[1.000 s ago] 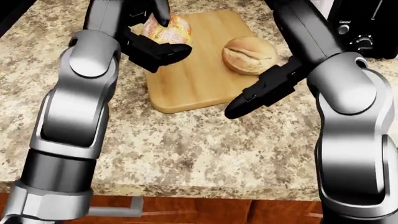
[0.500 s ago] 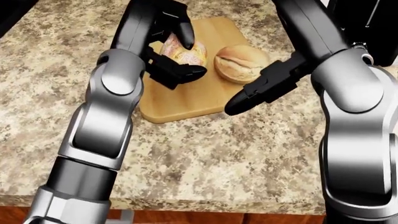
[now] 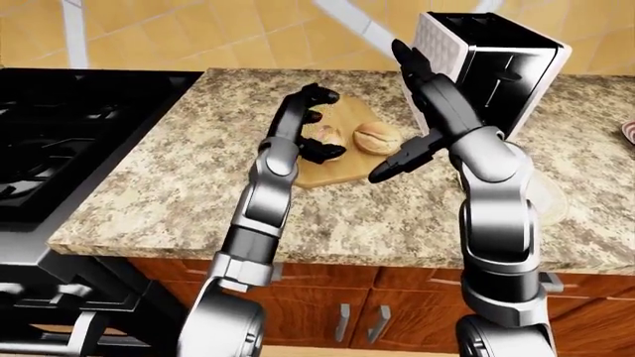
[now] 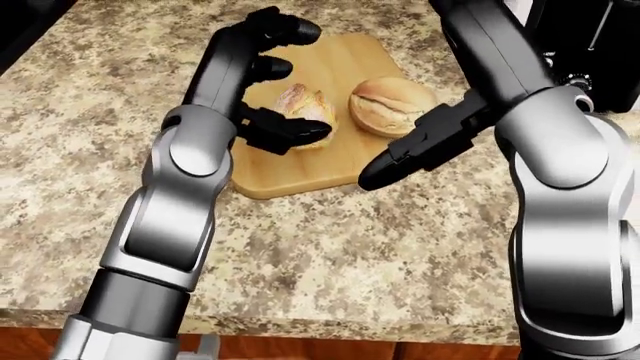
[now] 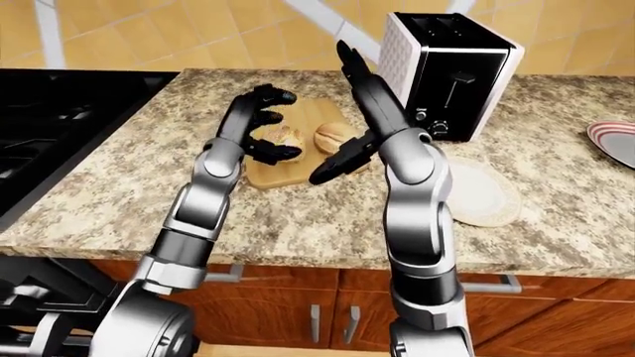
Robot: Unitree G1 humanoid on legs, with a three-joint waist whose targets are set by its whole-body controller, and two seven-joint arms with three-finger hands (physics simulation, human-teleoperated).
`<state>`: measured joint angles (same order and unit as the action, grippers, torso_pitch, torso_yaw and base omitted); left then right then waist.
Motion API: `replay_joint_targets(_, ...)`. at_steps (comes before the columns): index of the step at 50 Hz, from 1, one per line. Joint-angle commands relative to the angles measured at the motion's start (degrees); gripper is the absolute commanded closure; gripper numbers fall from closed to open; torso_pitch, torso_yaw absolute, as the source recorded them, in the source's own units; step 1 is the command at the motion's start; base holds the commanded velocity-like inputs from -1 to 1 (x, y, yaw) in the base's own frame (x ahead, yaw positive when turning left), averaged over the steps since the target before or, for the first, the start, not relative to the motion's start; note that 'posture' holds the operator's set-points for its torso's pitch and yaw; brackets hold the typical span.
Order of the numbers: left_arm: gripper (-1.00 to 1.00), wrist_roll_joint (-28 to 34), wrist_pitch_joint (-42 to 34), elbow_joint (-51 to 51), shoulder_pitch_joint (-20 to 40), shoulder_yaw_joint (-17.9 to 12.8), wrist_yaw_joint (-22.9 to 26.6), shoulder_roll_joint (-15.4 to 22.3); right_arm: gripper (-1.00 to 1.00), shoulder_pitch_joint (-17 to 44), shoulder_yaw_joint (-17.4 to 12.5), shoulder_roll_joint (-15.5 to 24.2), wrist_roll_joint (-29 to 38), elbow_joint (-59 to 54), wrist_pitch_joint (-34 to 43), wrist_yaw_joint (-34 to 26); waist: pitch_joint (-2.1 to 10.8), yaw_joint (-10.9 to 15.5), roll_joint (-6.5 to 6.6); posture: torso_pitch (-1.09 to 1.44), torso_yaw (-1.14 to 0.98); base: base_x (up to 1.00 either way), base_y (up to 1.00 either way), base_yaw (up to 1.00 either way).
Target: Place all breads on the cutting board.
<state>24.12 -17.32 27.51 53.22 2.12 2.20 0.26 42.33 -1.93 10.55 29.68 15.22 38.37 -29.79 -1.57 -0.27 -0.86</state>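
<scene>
A wooden cutting board (image 4: 325,165) lies on the granite counter. Two breads rest on it: a split, pinkish loaf (image 4: 306,106) and a round bun (image 4: 392,103) to its right. My left hand (image 4: 300,84) is open. Its upper fingers (image 4: 285,31) are lifted above the loaf and its thumb (image 4: 290,133) lies just below the loaf. My right hand (image 4: 415,154) is open and empty. Its fingers point down-left over the board's right edge, just below the bun. The board and both breads also show in the right-eye view (image 5: 298,141).
A black and white toaster (image 5: 447,71) stands behind the board to the right. A white plate (image 5: 483,195) lies right of my right arm, and a pink-rimmed plate (image 5: 616,141) lies at the far right. A black stove (image 3: 59,141) sits to the left. The counter edge (image 4: 330,326) is near.
My left hand carried the loaf rightward over the board, set it beside the bun and opened its fingers. The right hand barely moved. The view shifted slightly.
</scene>
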Motion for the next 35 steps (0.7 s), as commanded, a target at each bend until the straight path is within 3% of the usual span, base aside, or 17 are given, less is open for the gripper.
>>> replay_joint_targets(1,-0.54,0.4,1.6,-2.3,1.9,-0.1,-0.4,0.1,-1.0,1.7,-0.5,0.4,0.2,1.7,-1.4,0.7,1.64,0.0,-0.15,0.0,0.0,0.0,0.0,0.0)
replay_joint_targets(7,-0.58,0.6,1.3,-2.7,2.0,-0.3,-0.1,0.0,-1.0,1.7,-0.5,0.4,0.1,1.5,-1.7,0.9,1.75,0.1,-0.13,0.0,0.0,0.0,0.0,0.0)
replay_joint_targets(13,-0.62,1.0,-2.9,-10.1,1.6,-0.7,2.2,1.0,-1.0,4.1,-0.6,1.5,1.0,3.0,0.9,-1.2,1.69,0.0,-0.09,0.0,0.0,0.0,0.0,0.0)
replay_joint_targets(17,-0.78,-0.2,-7.3,-17.7,1.2,-2.4,4.3,3.0,-1.0,4.9,-1.5,3.0,1.8,6.3,3.9,-3.2,1.52,0.1,-0.1,0.0,0.0,0.0,0.0,0.0)
replay_joint_targets(19,-1.0,-1.3,-9.9,-22.2,0.7,-3.8,5.5,4.8,-1.0,4.4,-2.0,3.9,2.2,9.0,5.6,-4.5,1.42,0.1,-0.11,0.0,0.0,0.0,0.0,0.0)
replay_joint_targets(29,-1.0,-10.8,-23.0,-46.8,-6.2,-10.5,7.8,13.0,-1.0,1.0,-6.6,8.9,1.5,19.1,11.8,-7.1,0.97,0.2,0.04,0.0,0.0,0.0,0.0,0.0)
replay_joint_targets(35,-1.0,-20.3,-25.5,-55.3,-13.6,-17.8,5.4,18.1,-1.0,-4.3,-11.8,13.2,-0.9,27.4,15.5,-7.6,0.71,0.3,0.16,0.0,0.0,0.0,0.0,0.0)
